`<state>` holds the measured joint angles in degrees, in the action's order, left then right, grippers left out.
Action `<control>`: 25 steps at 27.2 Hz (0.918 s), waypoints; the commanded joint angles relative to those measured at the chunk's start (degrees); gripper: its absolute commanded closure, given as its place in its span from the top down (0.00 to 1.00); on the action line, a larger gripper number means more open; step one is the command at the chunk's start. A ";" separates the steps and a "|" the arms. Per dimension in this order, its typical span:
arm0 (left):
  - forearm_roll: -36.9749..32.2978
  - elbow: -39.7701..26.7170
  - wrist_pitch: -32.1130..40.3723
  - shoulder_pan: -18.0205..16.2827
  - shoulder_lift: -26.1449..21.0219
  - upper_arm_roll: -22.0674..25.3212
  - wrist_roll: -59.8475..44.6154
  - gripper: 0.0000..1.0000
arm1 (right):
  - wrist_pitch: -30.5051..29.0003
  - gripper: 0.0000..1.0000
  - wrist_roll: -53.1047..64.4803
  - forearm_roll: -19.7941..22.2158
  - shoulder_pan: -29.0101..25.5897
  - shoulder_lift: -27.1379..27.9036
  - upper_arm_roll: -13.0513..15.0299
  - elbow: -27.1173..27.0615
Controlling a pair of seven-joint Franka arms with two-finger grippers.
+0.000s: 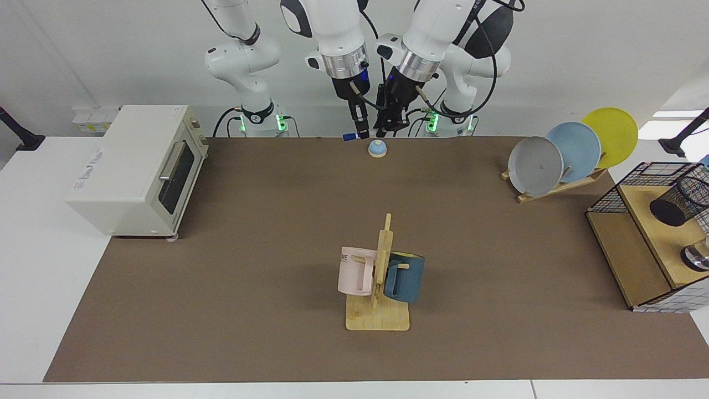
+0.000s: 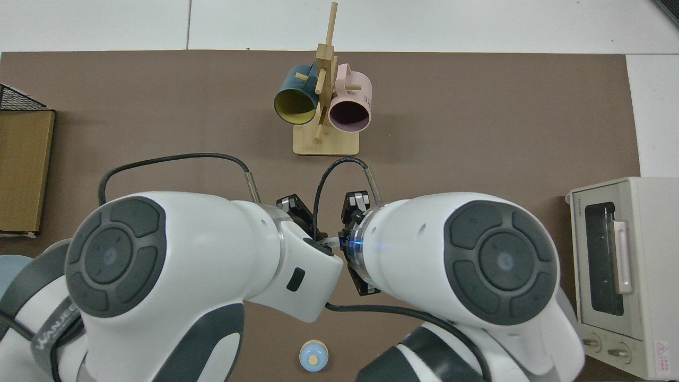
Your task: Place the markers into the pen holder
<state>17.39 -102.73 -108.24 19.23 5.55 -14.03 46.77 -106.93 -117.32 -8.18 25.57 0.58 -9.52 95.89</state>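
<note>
One marker (image 1: pixel 350 135) sits at the pincers; left pincer state unclear, right pincer closed, pen holder (image 1: pixel 680 202) apparently empty.

The pink mug (image 1: pixel 354 271) on the wooden rack (image 1: pixel 379 302) carries dark lettering ending in "ME" near its rim in the facing view; the rest is hidden. In the top view, one robot arm (image 2: pixel 53 331) bears "WANJEE" along its grey band; the toaster oven (image 2: pixel 620 270) shows a small brand word at its front corner and a red warning triangle near its knobs, both too small to read.
</note>
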 commanded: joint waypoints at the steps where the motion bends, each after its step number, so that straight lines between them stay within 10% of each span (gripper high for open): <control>1: -0.96 0.25 0.23 0.11 0.52 0.93 -2.04 0.00 | 0.67 1.00 4.46 0.70 -2.37 0.21 -0.32 -0.44; 25: -13.43 3.33 13.92 -3.32 2.54 4.71 -8.02 0.00 | 12.01 1.00 84.94 9.49 -15.37 -2.16 1.17 -0.97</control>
<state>7.72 -100.67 -100.18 16.11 6.67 -10.74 41.33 -96.30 -45.94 -1.40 13.63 -1.43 -7.63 95.16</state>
